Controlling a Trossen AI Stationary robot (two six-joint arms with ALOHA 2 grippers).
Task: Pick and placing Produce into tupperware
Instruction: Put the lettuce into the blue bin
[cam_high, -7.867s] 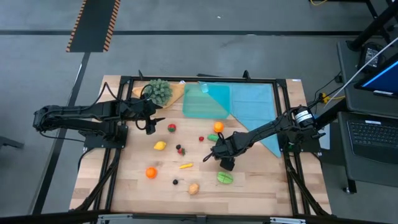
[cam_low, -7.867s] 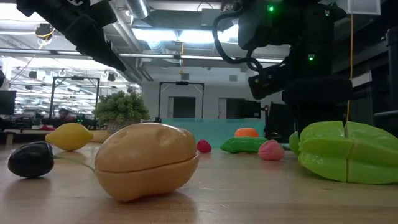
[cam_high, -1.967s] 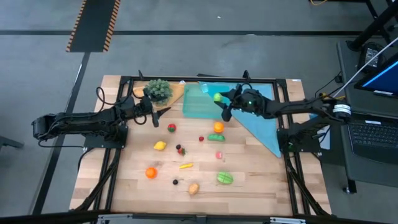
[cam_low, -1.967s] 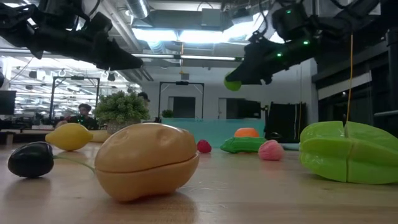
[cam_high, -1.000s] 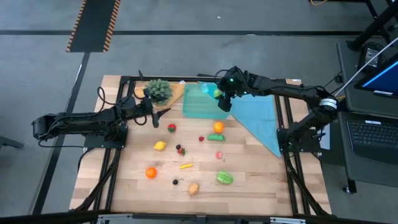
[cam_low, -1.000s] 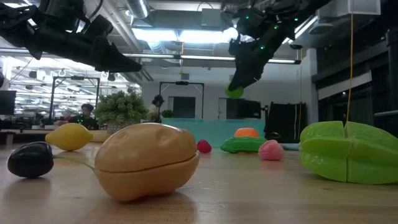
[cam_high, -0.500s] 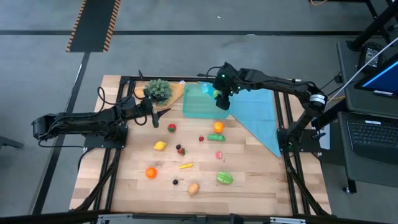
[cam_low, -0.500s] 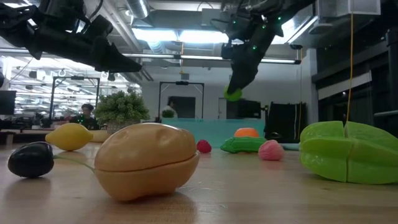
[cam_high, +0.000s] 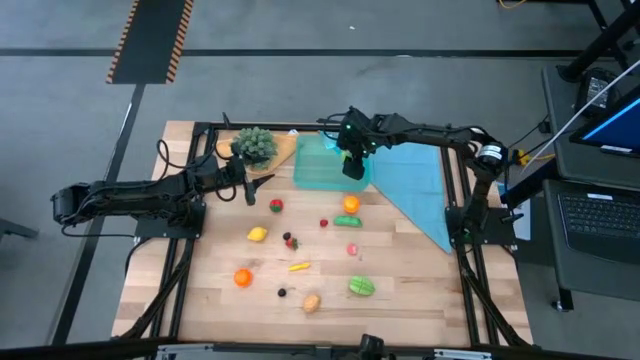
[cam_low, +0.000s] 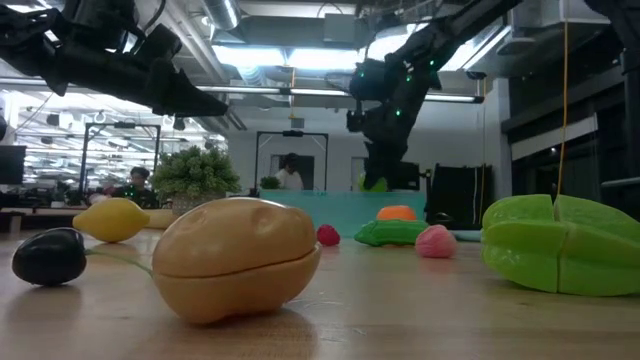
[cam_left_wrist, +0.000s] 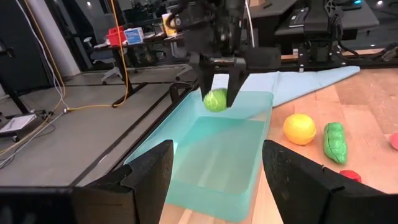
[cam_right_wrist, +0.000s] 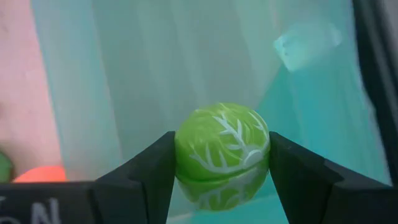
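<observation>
The wooden table (cam_high: 400, 300) carries a clear teal tupperware (cam_high: 318, 172) at its far edge. Left of the tupperware: a bushy plant (cam_high: 255, 145) on a tan dish (cam_high: 285, 148). Right of it: a teal cloth (cam_high: 410, 170). Nearer than the tupperware lie an orange (cam_high: 351, 204), a lemon (cam_high: 257, 234), a tan potato-like piece (cam_high: 312, 302) and a green star-shaped fruit (cam_high: 361, 286), possibly a starfruit.

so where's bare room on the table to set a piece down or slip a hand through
The near right corner, right of the green star fruit, is bare wood, as is the left strip beyond the orange. The tupperware floor is bare; the right gripper holds a green ball over it. The middle is crowded with produce.
</observation>
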